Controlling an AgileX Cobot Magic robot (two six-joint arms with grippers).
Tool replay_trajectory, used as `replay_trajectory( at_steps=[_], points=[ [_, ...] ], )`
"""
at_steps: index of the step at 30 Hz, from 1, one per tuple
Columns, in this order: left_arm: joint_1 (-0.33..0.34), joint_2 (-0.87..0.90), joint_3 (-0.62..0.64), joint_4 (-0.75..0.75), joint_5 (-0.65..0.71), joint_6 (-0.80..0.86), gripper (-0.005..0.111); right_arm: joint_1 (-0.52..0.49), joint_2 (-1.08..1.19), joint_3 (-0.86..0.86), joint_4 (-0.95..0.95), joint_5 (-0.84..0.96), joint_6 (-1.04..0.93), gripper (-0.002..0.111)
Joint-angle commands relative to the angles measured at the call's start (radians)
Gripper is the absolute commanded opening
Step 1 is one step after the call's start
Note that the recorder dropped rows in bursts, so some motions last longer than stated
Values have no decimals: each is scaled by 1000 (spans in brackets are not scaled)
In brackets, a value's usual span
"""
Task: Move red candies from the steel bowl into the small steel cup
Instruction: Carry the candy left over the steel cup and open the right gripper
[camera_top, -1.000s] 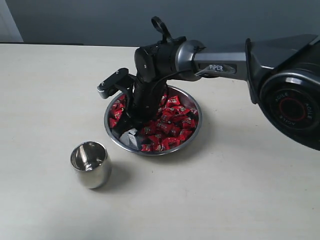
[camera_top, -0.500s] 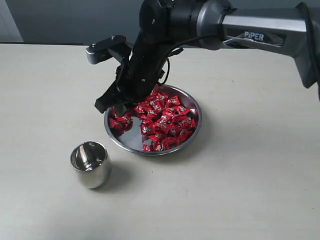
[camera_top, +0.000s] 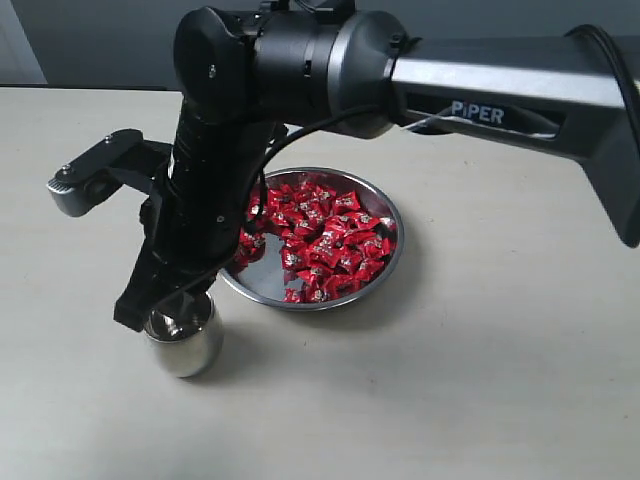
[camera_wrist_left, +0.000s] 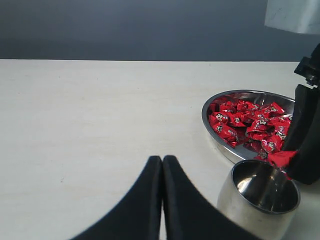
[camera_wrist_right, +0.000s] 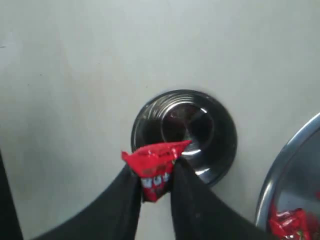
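Note:
My right gripper (camera_wrist_right: 155, 172) is shut on one red candy (camera_wrist_right: 152, 162) and hangs just above the near rim of the small steel cup (camera_wrist_right: 200, 125). In the exterior view that gripper (camera_top: 150, 305) reaches across to the left, right over the cup (camera_top: 188, 348). The steel bowl (camera_top: 396, 250) behind it holds many red candies (camera_top: 330, 240). My left gripper (camera_wrist_left: 162, 159) is shut on nothing, held well above the table. From there I see the held candy (camera_wrist_left: 280, 158) at the cup's rim and the bowl (camera_wrist_left: 207, 116).
The pale table (camera_top: 480, 380) spreads around the bowl and cup. The long right arm (camera_top: 500, 90) crosses above the bowl from the right. A dark wall (camera_top: 100, 40) runs behind the table's far edge.
The right gripper has lifted out of the bowl with a candy and swung left and toward the front, ending over the cup. Bowl and cup have not moved.

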Motion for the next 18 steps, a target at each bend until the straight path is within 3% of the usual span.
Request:
replay_trajectory(
  at_steps=[1, 8, 14, 18],
  points=[
    [5, -7, 5, 2, -10, 0, 0, 4, -11, -7, -42, -33, -5, 34],
    [5, -7, 5, 2, -12, 0, 0, 4, -13, -7, -72, -73, 7, 38],
    [5, -7, 5, 0, -12, 0, 0, -2, -13, -7, -445, -71, 302, 38],
    [5, -7, 5, 0, -12, 0, 0, -43, -11, -7, -548, -69, 431, 38]
  ],
)
